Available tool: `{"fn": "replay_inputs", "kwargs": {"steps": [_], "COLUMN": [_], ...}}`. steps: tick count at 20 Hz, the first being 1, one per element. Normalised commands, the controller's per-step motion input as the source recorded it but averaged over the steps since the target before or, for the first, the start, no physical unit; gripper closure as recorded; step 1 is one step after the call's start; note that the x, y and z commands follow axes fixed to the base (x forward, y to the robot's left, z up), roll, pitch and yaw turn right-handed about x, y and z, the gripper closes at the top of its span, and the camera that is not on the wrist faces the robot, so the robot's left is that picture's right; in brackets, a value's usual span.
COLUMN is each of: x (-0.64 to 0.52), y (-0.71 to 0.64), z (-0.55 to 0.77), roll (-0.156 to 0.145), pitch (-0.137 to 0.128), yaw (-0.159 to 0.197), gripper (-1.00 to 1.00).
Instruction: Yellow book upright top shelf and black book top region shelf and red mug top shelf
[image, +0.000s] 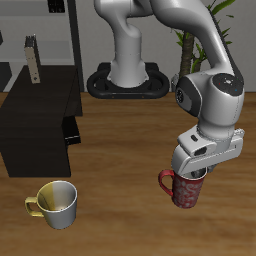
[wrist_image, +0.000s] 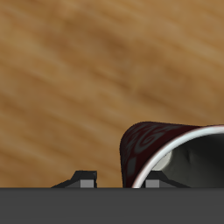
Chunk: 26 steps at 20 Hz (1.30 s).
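Note:
The red mug (image: 185, 190) stands upright on the wooden table near its front edge, handle pointing toward the yellow mug. My gripper (image: 195, 172) hangs directly over its rim, open. In the wrist view the gripper (wrist_image: 121, 182) straddles the red mug's wall (wrist_image: 144, 144): one fingertip (wrist_image: 83, 179) is outside it and the other is at the rim's inner side. The yellow book (image: 33, 62) stands upright on the flat top of the black shelf (image: 40, 125). The black book (image: 72, 128), showing a pale stripe, sits inside the shelf, its end sticking out of the open side.
A yellow mug (image: 55, 203) with a pale inside stands near the table's front edge, in front of the shelf. The robot's base (image: 128, 78) and a potted plant (image: 190, 40) are at the back.

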Motion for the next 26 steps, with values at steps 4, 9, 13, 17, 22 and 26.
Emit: {"fn": "replay_inputs", "kwargs": {"steps": [4,9,13,17,22,26], "x": [-0.16,-0.17,-0.40,-0.45,-0.36,-0.32], "y": [-0.07,-0.22,-0.31,-0.28,-0.38,-0.42], "z": [-0.01,0.12,0.44,0.74,0.75,0.73], "roll": [0.009,-0.016,-0.008,-0.019,-0.076,-0.115], "pitch": [0.008,0.005,-0.047,-0.087,-0.072,-0.089], "yaw": [-0.019,-0.049,-0.002,-0.021,-0.007,-0.038], "gripper": [1.00,1.00,1.00,1.00,1.00,1.00]}}
